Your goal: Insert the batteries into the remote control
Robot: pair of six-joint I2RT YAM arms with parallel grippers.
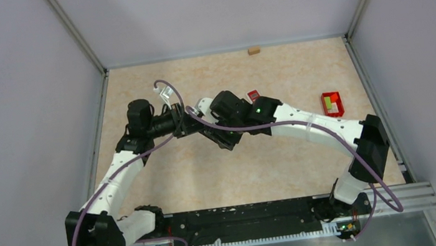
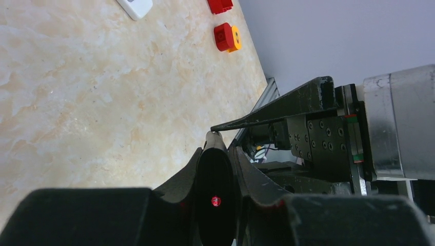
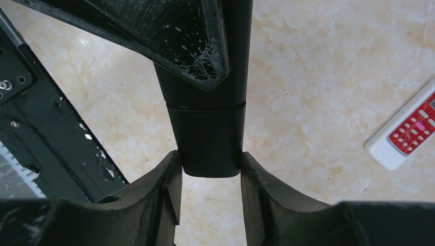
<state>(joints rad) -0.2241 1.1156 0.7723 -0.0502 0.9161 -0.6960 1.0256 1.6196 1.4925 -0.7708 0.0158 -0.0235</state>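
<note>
Marbled beige surface (image 1: 270, 160) is lying beneath both arms; left hand (image 2: 218, 149) is clenching the black remote (image 3: 208, 133) aloft; right hand (image 3: 210, 160) is gripping its end; seemingly the battery cover is coming off; next needs a straight, steady pull; batteries aren't showing.
</note>
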